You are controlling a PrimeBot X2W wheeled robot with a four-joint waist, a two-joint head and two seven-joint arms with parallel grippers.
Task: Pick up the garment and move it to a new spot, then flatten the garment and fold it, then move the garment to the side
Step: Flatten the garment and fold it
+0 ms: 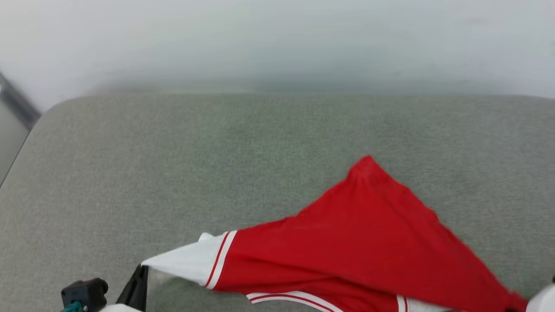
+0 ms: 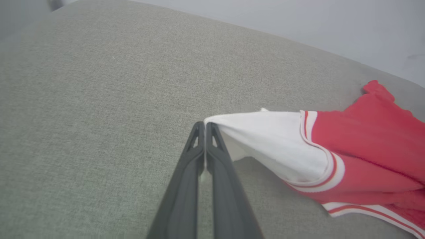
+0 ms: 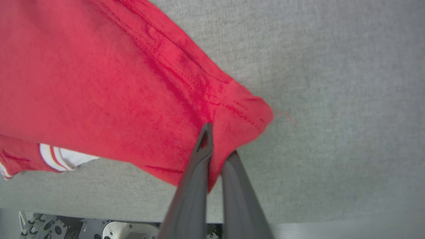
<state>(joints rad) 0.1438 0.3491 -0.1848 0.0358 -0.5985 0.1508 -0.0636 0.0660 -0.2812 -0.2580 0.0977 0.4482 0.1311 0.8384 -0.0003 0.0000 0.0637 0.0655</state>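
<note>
Garment (image 1: 368, 242) sits low and right of centre in the head view, strung out between the two arms, and both grips look solid. The left gripper (image 2: 205, 124) has its jaws pressed together on the very tip of the white sleeve (image 2: 265, 139), which pulls into a taut cone toward the red body. Over in the right wrist view, the right gripper (image 3: 219, 141) has its jaws pinching a red hemmed corner, with cloth bunched between the fingers.

Between those two holds the red panel slopes away, and its far corner peaks toward the middle of the head view, apparently resting on the grey woven tabletop (image 1: 173, 164). The near edge, with its striped trim, hangs along the bottom of the frame, and a shadow lies under the sleeve, so that part is off the surface.

Progress check: the pick-up reads as done, with the shirt in hand at two points. I judge this to be the carry or the start of the spread. The garment is not flat, since it is creased, slack and partly doubled under. No fold is visible. Flattening, folding and the final shift to the side all remain.
</note>
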